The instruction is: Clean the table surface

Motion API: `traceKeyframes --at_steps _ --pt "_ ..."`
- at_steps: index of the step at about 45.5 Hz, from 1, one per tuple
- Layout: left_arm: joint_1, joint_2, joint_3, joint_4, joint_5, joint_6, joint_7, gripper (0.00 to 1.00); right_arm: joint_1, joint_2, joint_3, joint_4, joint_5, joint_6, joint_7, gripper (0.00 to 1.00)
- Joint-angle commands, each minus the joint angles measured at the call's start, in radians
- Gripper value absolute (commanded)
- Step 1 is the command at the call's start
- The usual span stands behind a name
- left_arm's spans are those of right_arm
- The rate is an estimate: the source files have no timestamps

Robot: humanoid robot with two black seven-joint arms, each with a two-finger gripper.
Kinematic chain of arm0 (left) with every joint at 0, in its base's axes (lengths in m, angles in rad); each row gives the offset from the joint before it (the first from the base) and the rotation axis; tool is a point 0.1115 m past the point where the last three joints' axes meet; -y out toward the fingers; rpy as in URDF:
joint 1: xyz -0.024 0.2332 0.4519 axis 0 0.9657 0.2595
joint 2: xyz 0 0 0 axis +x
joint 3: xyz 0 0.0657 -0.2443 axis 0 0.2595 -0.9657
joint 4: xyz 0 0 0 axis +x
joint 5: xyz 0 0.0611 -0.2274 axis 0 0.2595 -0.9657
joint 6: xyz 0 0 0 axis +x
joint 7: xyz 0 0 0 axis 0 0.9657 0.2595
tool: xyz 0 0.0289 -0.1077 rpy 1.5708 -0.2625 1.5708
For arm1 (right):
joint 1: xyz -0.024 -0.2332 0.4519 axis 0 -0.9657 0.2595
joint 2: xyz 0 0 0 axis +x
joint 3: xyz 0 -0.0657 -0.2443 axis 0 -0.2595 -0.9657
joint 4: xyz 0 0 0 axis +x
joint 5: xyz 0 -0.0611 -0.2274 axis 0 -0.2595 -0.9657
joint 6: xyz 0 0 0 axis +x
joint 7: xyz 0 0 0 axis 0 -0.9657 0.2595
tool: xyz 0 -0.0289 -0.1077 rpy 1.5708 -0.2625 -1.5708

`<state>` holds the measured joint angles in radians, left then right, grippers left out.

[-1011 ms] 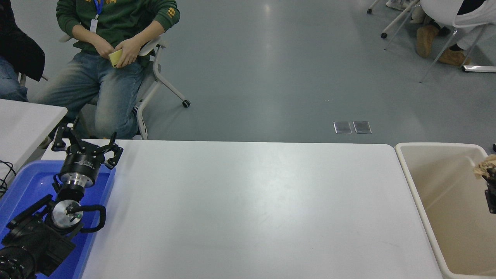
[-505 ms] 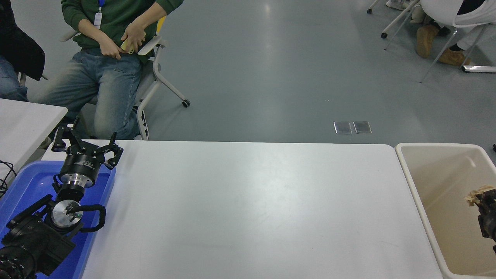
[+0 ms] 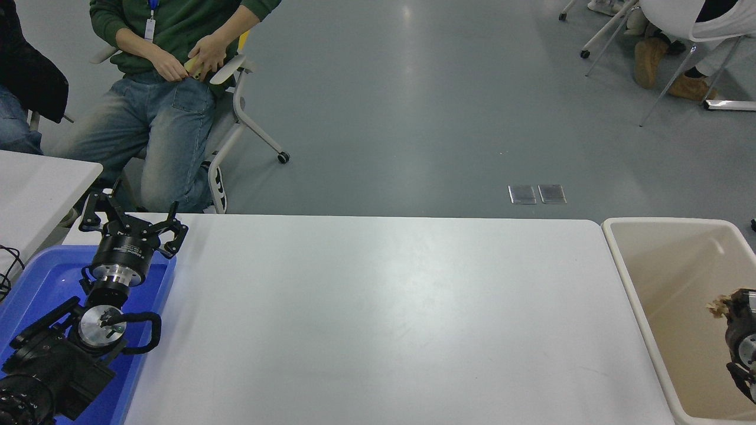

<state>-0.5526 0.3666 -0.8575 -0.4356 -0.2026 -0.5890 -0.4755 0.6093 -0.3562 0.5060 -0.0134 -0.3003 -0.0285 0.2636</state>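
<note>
Across the middle of the room sits the smooth matte white rectangular tabletop with rounded corners (image 3: 378,319), bare, faint sheen, a few light smudges. At its left end a glossy blue plastic tray (image 3: 35,283); the left black gripper (image 3: 131,221) is parked over it, arm angled away from me, metal wrist rings showing, fingers spread apart with nothing between them. Just off the table's right end, a beige plastic bin (image 3: 644,277) with rounded rim. The right black gripper (image 3: 732,307) hangs inside the bin at the right edge, crumpled tan paper scrap (image 3: 717,306) at its tip; fingers' state cannot be told. A person in green sweater and jeans (image 3: 171,88) sits on a wheeled chair beyond the far left corner.
</note>
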Motion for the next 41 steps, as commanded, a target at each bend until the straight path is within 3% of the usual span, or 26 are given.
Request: traceKeyframes --at_steps 1,41 --pt "0.0 0.0 0.0 0.0 0.0 0.0 0.0 1.0 0.018 0.016 -0.001 0.001 0.001 -0.022 -0.015 1.0" --pt "-0.001 0.0 0.0 0.0 0.0 0.0 0.0 1.0 0.021 0.023 -0.003 0.004 0.059 -0.017 -0.017 1.0"
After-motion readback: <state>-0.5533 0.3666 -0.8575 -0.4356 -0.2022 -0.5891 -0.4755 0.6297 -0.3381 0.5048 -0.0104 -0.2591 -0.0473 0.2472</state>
